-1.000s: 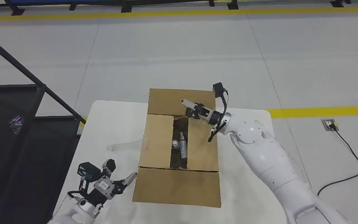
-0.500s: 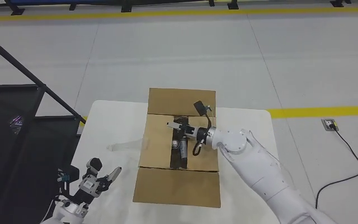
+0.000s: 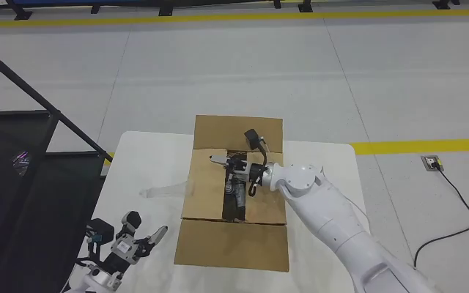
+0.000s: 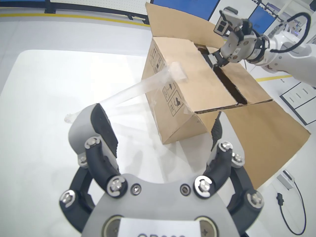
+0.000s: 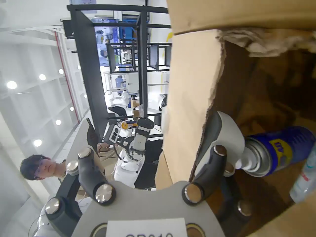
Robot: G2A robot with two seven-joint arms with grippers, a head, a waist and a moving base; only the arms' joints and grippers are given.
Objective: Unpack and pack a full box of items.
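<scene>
Box [image 3: 231,247] sits mid-table [image 3: 146,157], outer flaps folded out, gap open btwn the inner flaps. R gripper [image 3: 226,162] is at that gap, jaws apart, straddling the edge of one inner flap [image 5: 192,87]: one finger inside the box, the other outside. In the box, just beside the inner finger, is a blue spray can [image 5: 274,149] w/ a clear bottle [image 5: 302,183] next to it. L gripper [image 3: 146,227] is over the table's near left part, well apart from the box, jaws wide apart, nothing btwn them. Clear tape strip [image 4: 148,86] hangs off the box side down to the table.
</scene>
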